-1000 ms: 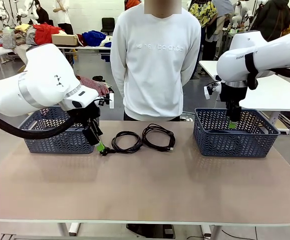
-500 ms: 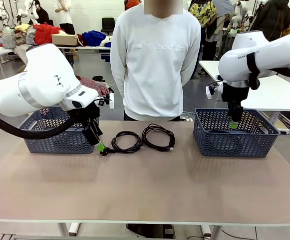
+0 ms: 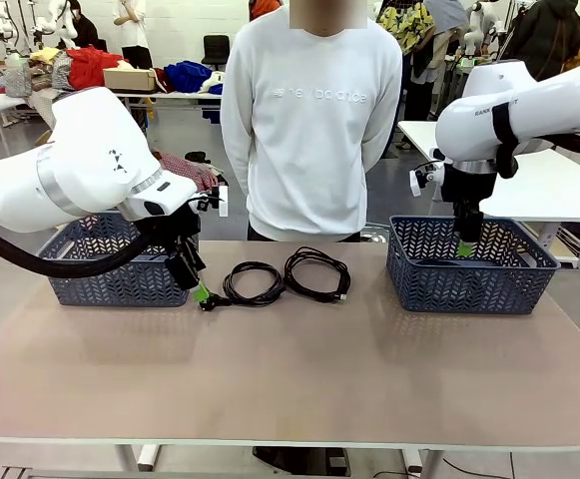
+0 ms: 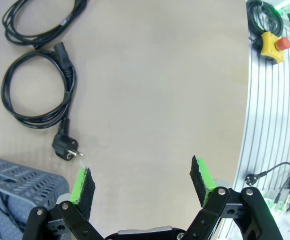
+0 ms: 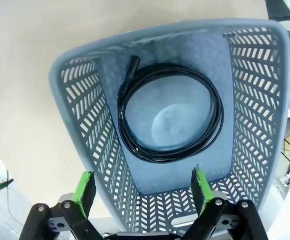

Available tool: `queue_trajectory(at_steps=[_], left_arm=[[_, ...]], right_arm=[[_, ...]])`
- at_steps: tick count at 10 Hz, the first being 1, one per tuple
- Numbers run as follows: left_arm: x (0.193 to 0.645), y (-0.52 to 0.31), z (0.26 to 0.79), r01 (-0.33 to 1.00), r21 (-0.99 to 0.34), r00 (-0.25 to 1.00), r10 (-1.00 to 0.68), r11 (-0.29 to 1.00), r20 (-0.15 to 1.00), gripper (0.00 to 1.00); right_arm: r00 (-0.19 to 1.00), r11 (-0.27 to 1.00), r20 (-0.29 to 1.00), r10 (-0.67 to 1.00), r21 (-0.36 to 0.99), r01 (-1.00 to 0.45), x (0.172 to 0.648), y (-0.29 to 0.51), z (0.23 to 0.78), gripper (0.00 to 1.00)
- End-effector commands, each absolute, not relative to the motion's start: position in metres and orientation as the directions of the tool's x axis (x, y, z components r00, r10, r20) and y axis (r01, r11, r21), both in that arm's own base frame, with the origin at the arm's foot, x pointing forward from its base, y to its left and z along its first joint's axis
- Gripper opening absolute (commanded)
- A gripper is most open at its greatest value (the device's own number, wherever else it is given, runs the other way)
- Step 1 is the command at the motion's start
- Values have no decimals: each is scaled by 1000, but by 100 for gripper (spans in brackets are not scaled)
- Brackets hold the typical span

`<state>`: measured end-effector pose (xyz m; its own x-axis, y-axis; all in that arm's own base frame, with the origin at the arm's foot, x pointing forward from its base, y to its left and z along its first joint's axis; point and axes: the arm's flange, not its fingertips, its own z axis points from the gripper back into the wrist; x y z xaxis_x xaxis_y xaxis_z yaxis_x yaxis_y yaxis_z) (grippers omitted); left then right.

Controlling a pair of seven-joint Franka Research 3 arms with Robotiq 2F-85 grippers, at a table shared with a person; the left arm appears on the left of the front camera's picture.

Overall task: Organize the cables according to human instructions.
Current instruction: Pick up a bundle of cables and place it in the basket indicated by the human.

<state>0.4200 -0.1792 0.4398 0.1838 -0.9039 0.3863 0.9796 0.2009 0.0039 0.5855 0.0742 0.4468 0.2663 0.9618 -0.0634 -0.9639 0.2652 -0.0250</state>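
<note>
Left end effector (image 4: 141, 169), pads apart, well above beige surface (image 3: 299, 379) beside black plug (image 4: 65, 149) of 1 of 2 thin black coiled cables (image 3: 286, 285), apparently for grasping; right end effector (image 5: 142, 175), equally apart, above blue-grey plastic lattice basket (image 5: 80, 100) keeping 1 more black coiled cable (image 5: 217, 117), probably its sorted place.

Cables counted: at least 4. First coil (image 3: 253, 301) and second coil (image 3: 309, 289) beyond left jaws, third coil (image 5: 170, 156) beneath right jaws, another cable in left basket. Baskets: 2, left basket (image 3: 120, 284) and right basket (image 3: 459, 284). Person (image 3: 309, 130) at table: 1.

Grey floor (image 3: 185, 128); far tables (image 3: 170, 97) heaped with coloured clothes (image 3: 90, 65); black chair (image 3: 216, 48) behind; white table (image 3: 559, 190) at right.
</note>
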Motion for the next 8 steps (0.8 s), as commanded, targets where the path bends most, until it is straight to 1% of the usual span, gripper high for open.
queue_trajectory(at_steps=[1,4,8], left_arm=[[420,-178,440,979,6,187,-904,205,385,100],[420,-178,440,979,6,187,-904,205,385,100],[420,-178,440,979,6,187,-904,205,385,100]], right_arm=[[342,342,-12,940,-15,-940,563,82,461,100],[404,405,70,912,10,-914,520,97,471,100],[420,426,229,878,25,-904,459,123,460,100]])
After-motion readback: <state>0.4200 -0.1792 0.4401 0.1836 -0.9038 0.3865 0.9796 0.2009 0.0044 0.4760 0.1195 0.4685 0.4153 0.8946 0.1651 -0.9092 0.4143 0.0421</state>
